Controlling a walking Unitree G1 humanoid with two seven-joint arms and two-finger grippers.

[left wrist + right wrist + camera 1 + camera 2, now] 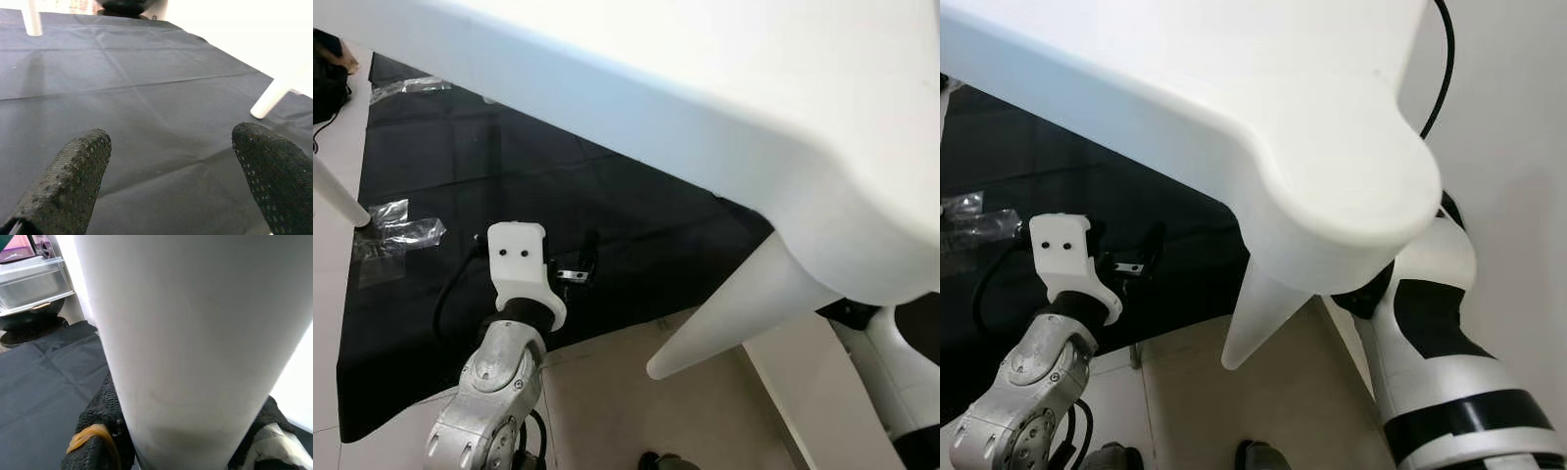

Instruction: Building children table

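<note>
Gripping table leg (195,347) between right jaws

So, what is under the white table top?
Under the white table top show a tapered white leg, the black sheet and the open left gripper. The top covers the sheet's far right part.

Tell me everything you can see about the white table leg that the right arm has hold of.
The table leg is plain white, smooth, looks like plastic, and tapers to a blunt rounded tip. Its wide end sits under a rounded corner of the white tabletop, and it slants downward toward the robot's left, tip hanging above the black cloth. In the right wrist view, the right tool is closed around it, black fingers pressing both sides.
</note>
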